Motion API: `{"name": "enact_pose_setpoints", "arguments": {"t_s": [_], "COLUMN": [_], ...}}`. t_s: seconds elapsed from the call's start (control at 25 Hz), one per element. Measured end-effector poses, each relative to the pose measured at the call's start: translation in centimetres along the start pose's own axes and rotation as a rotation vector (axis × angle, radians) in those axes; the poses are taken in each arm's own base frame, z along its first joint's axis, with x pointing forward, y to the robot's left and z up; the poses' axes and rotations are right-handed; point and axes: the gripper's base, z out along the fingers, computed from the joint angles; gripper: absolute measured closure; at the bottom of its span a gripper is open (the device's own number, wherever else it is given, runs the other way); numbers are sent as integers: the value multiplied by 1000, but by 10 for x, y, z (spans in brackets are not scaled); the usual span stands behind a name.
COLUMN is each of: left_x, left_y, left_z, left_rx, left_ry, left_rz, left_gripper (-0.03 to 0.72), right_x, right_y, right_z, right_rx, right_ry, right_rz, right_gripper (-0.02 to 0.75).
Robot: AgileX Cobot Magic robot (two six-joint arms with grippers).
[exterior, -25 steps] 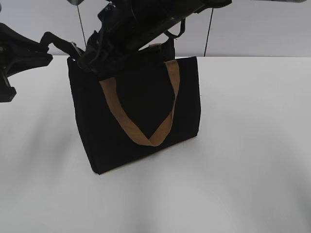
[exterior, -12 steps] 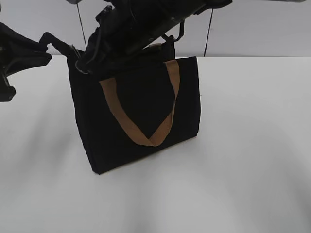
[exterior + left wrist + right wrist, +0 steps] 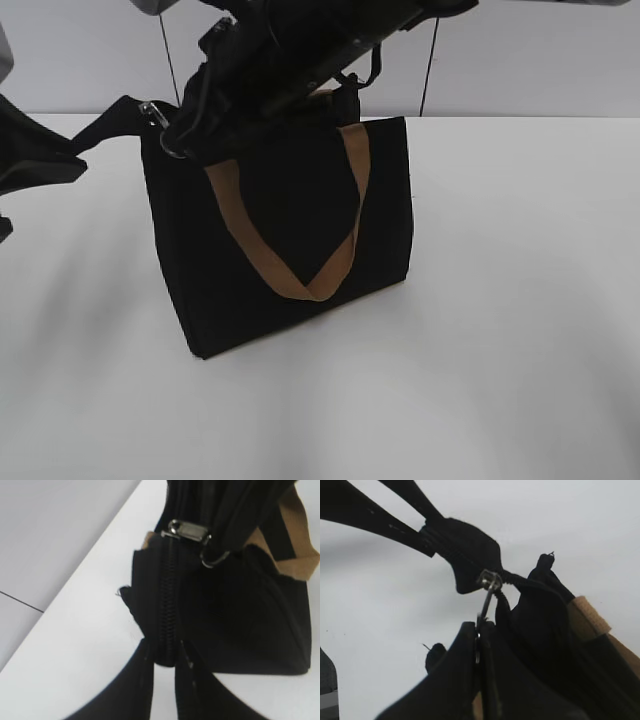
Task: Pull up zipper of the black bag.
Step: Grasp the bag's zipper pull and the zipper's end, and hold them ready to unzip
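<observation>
While the black bag [image 3: 290, 235] stands upright on the white table [image 3: 500, 300], the exterior view shows the zipper [image 3: 160, 120] at its upper left corner. In the left wrist view, the left gripper [image 3: 165, 662] pinches the bag's zip-end tab. In the right wrist view, the right gripper [image 3: 479, 630] clamps the zipper's ring pull.
</observation>
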Motion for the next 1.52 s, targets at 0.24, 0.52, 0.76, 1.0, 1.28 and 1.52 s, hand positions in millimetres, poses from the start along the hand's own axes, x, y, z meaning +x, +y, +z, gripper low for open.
{"name": "enact_pose_setpoints", "arguments": {"t_s": [0.24,0.52,0.76,1.0,1.28,1.52], "left_x": [8,9,12,17,27,33], "left_y": [-3,-3,-4,-4,-2,2], "left_z": [0,-1,-2,-3,-7,-10], "left_rx": [27,34,50,51,77,68], "left_ry": [87,107,150,197,246,262], "left_rz": [-30,-41,-34,-58,-90,-118], "left_gripper": [610,610,610,610,610,610], "right_x": [-1,-4,5,14,24,38], "right_y": [-1,-13,-21,-34,-51,-74], "right_z": [-2,-13,-18,-23,-32,-47], "right_rx": [8,21,2,15,52,92], "right_ry": [31,47,99,131,154,172], "right_rz": [-49,-48,-34,-17,-1,45], "right_gripper": [752,752,752,752,752,752]}}
